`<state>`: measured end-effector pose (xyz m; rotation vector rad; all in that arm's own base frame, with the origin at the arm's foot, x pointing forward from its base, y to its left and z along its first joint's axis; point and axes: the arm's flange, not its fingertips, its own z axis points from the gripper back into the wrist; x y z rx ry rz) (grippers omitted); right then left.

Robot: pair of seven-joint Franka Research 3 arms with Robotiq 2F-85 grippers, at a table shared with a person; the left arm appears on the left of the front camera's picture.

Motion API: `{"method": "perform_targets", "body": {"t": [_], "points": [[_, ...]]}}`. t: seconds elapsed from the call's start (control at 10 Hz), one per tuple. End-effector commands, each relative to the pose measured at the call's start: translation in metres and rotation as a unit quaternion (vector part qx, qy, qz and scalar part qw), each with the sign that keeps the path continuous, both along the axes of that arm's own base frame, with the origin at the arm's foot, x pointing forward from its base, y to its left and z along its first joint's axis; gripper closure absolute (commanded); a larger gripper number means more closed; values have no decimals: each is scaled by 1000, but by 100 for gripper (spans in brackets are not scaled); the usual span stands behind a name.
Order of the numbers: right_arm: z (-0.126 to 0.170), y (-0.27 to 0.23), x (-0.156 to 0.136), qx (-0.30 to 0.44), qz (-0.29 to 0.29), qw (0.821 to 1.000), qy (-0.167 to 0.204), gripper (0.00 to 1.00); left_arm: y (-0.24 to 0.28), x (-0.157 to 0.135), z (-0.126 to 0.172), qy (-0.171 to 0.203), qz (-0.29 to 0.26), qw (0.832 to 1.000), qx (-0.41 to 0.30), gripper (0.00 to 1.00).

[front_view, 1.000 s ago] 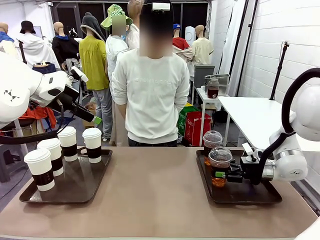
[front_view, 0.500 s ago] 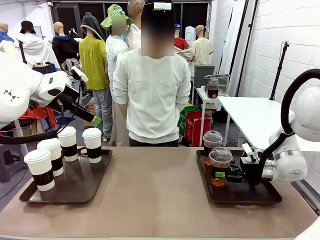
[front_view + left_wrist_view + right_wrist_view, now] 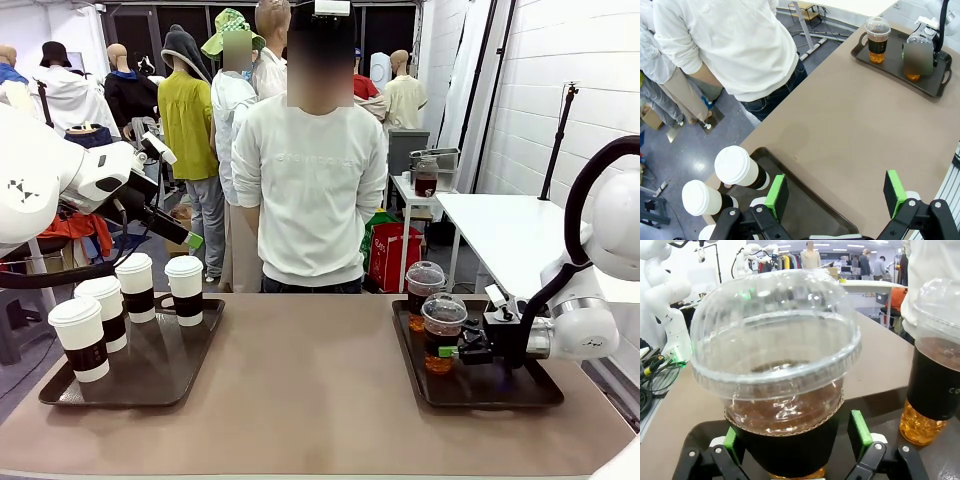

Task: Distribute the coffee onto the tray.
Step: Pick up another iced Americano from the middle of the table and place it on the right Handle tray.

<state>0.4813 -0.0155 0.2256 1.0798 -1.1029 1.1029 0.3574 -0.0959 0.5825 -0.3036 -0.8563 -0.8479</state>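
A person (image 3: 312,190) in a white sweatshirt stands at the far edge of the counter (image 3: 310,390), between the two trays.

The left tray (image 3: 165,375) is dark brown and carries four white lidded paper cups with brown sleeves (image 3: 184,290), set along its left and far sides. The left gripper (image 3: 835,192) hangs above this tray's far right corner, its green-padded fingers (image 3: 776,196) spread wide with nothing between them.

The right tray (image 3: 500,390) holds two clear dome-lidded cups of iced coffee. The far iced coffee (image 3: 424,290) stands free at the tray's back corner. The near iced coffee (image 3: 777,385) stands on the tray between the right gripper's (image 3: 797,437) fingers (image 3: 859,427), which flank its dark sleeve, parted, with a gap visible on the right side.
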Motion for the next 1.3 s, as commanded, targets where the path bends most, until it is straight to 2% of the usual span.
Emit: {"method": "perform_targets", "body": {"t": [0.0,0.8,1.0,1.1,1.2], "points": [[12,-6,-4,-17,-5,1000,15,0,1,1,0,2,-5,1000,-6,0],[32,-31,-13,-67,5,995,69,0,1,1,0,2,-5,1000,-6,0],[37,-33,-14,-79,-6,995,60,0,1,1,0,2,-5,1000,-6,0],[37,-33,-14,-92,-7,993,68,0,1,1,0,2,-5,1000,-6,0],[32,-34,-7,-63,1,996,54,0,1,1,0,2,-5,1000,-6,0]]}}
